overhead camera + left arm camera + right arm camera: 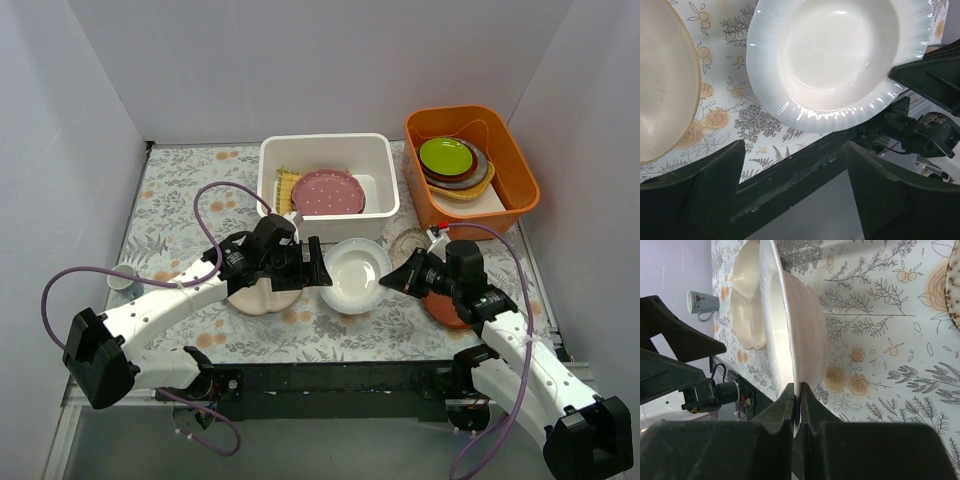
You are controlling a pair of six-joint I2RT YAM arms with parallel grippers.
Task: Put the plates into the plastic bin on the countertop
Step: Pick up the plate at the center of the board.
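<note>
The glossy white plate (355, 272) is held up over the middle of the countertop (180, 200), in front of the plastic bin (325, 141). My right gripper (393, 279) is shut on the plate's right rim; the right wrist view shows that gripper (799, 401) pinching the thin edge of the white plate (790, 330). My left gripper (318, 265) hangs open at the plate's left rim, and the left wrist view shows nothing between its jaws (795, 172). A pink dotted plate (327, 192) lies in the bin. Under the left arm is a cream three-section plate (262, 297). A red-brown plate (443, 311) lies under the right arm, and a beige lacy plate (405, 243) sits behind it.
An orange tub (521, 170) at the back right holds lime-green and brown dishes (447, 157). A yellow mat (288, 183) leans inside the bin's left end. A small mug (122, 280) stands at the left. The table's black front edge (805, 165) is in front of the left gripper.
</note>
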